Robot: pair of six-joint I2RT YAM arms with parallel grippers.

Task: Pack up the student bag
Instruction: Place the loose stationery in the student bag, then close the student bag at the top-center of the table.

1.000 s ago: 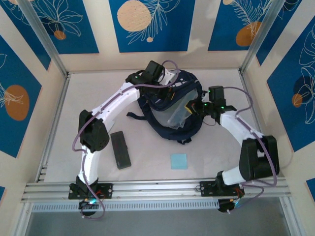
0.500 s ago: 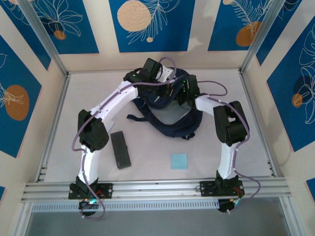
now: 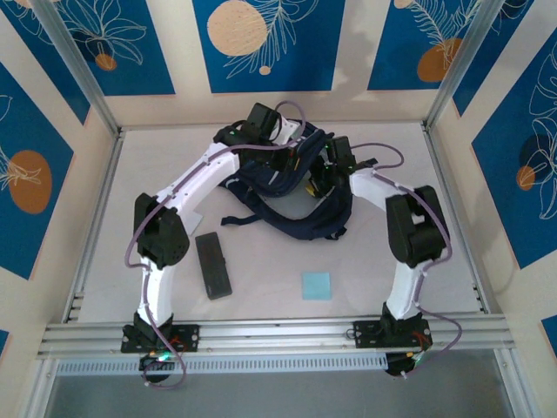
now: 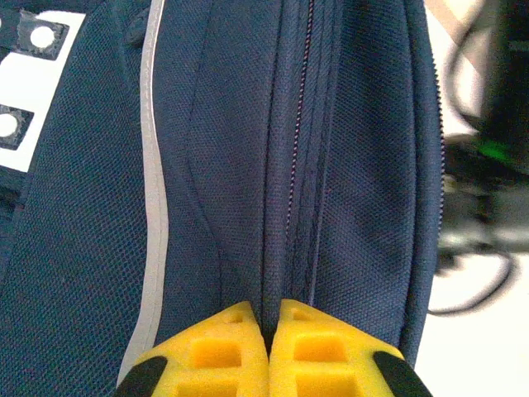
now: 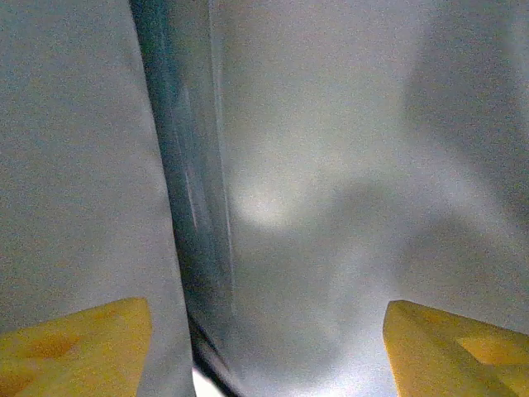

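Top external view: what has been changed?
— The right gripper [image 5: 269, 314] has been opened inside the student bag [image 3: 296, 222], set toward the back of the worktop [image 3: 261, 283]; a release is judged. The left gripper [image 4: 270, 339] is clamped on the bag's fabric.

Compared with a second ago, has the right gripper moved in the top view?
Yes. The right gripper has swung left, onto the student bag; it now sits in line with the light blue square rather than right of it.
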